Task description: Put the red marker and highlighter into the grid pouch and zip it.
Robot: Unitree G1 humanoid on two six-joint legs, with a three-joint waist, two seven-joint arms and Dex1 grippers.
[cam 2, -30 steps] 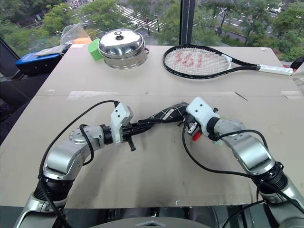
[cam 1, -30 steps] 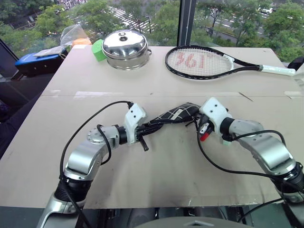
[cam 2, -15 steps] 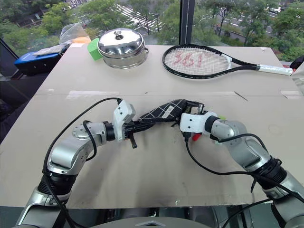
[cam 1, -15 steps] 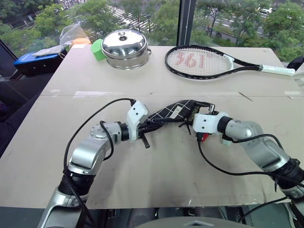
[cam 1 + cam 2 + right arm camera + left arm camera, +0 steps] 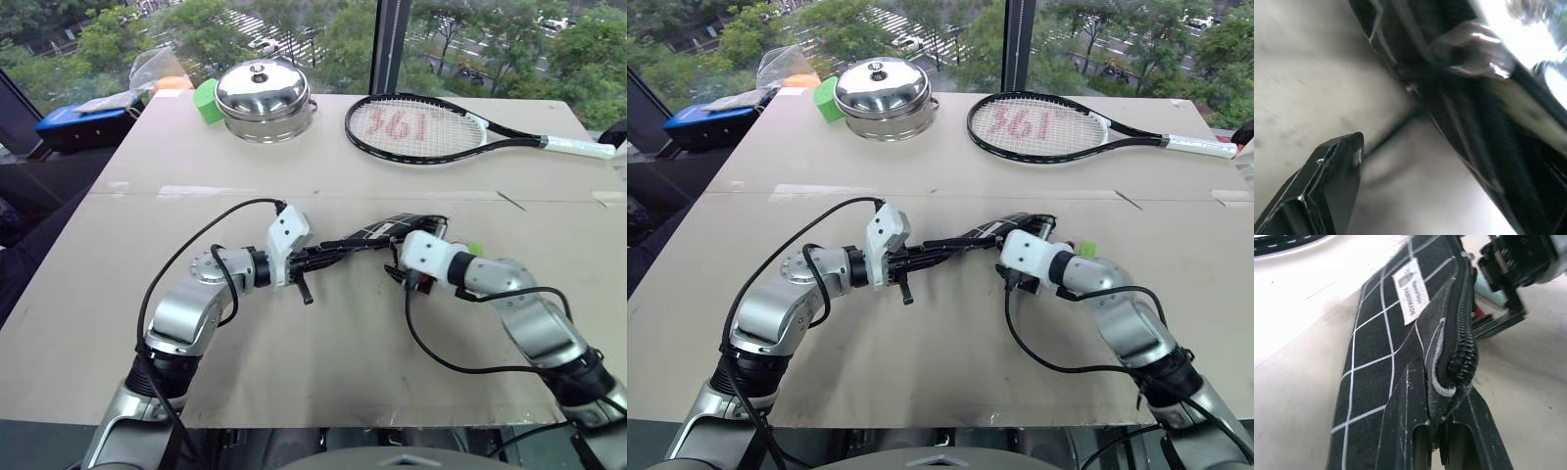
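While the left gripper (image 5: 1437,450) is pinching one end of the grid pouch (image 5: 1400,338) and holding it off the table (image 5: 323,392), the right gripper (image 5: 1029,257) is standing wide at the far end, gripping nothing. A bit of pale green, likely the highlighter (image 5: 1085,249), is showing beside the right wrist; a bit of red, likely the marker, is showing by the right gripper's fingers. Judging by this, loading or zipping is under way, and the next move is calling for a precise pinch at the zipper. A steel pot (image 5: 265,93), a racket (image 5: 431,127) and a green block (image 5: 204,101) are sitting at the window edge
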